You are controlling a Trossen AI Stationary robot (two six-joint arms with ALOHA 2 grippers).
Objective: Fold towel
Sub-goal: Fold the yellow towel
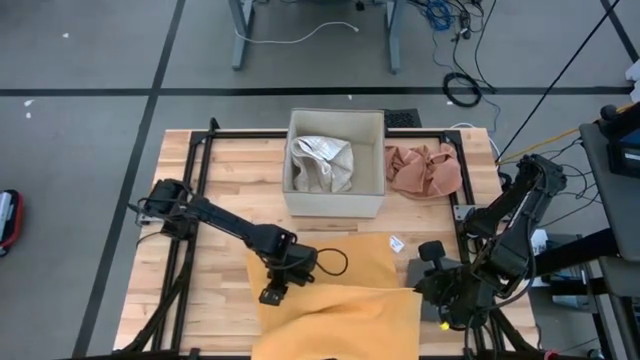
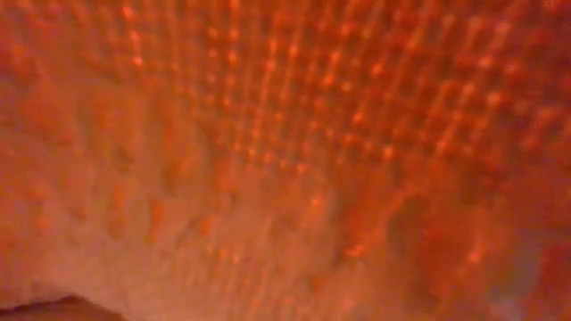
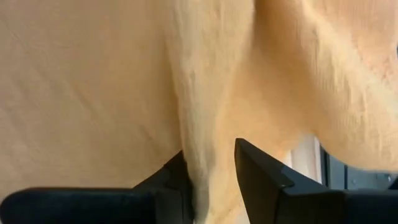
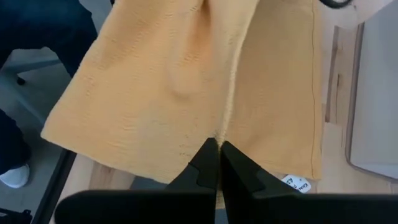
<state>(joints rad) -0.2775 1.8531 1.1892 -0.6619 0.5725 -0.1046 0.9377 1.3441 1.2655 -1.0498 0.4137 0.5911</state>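
The orange-yellow towel (image 1: 330,290) lies at the near middle of the wooden table (image 1: 215,190), and its near part reaches past the front edge. Up close it fills the low view (image 2: 285,160). My left gripper (image 1: 272,293) stands at the towel's left side, part open around a fold of it (image 3: 214,180). At the towel's right edge my right gripper (image 1: 437,303) is shut on a raised ridge of the cloth (image 4: 219,163). A white label (image 1: 397,243) shows at the far right corner. My left gripper has an upright fold of the towel (image 3: 200,163) between its two fingers, coming slanting down from the table's left; several layers are bunched there. The cloth beyond the fingers rises and spreads out. My right gripper pinches a narrow raised ridge of the towel (image 4: 221,132) between its shut fingertips, slanting down from the table's right. The ridge runs on away from the fingers, and the cloth falls flat to either side.
An open white box (image 1: 335,120) holding a pale cloth (image 1: 322,163) stands at the far middle. A crumpled pink cloth (image 1: 425,170) lies to its right. A person's dark trouser leg and white shoe (image 4: 13,175) show beside the table's front edge.
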